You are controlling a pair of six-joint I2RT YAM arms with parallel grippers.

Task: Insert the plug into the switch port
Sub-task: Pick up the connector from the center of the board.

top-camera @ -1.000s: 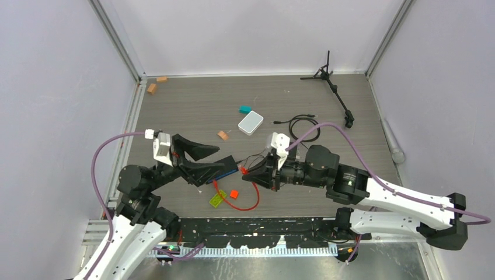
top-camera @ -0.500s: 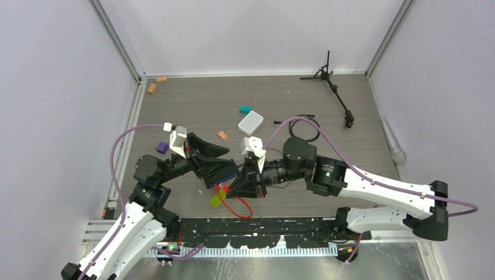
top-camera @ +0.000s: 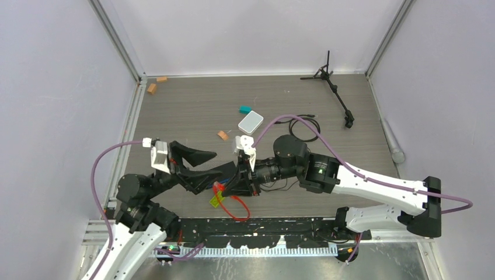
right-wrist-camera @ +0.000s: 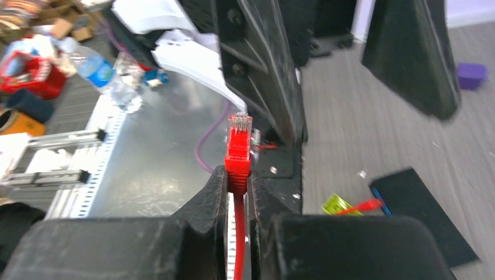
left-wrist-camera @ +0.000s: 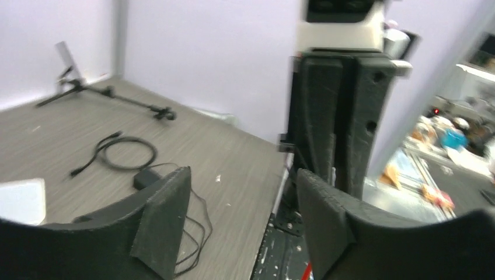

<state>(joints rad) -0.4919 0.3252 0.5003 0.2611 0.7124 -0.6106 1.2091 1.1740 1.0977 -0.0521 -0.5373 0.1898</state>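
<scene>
Well, on my left, my left gripper (left-wrist-camera: 245,221) has its jaws spread wide with nothing between them, and the black fingers of my right gripper (right-wrist-camera: 238,182) stand straight ahead of it. Lower down, the switch (right-wrist-camera: 417,205), a black box with a blue edge, lies flat on the grey table (top-camera: 192,111). A yellow-green tab (right-wrist-camera: 337,204) and a short stretch of red cable sit just beside that edge. My right gripper is pinched tight on the red cable (right-wrist-camera: 237,233) just behind the plug (right-wrist-camera: 239,137). The plug sticks out past the fingertips, its clear tip free and apart from the switch. Farther right lie a black power brick (left-wrist-camera: 149,177) with its thin looped wire, and a small tripod (top-camera: 334,87).
</scene>
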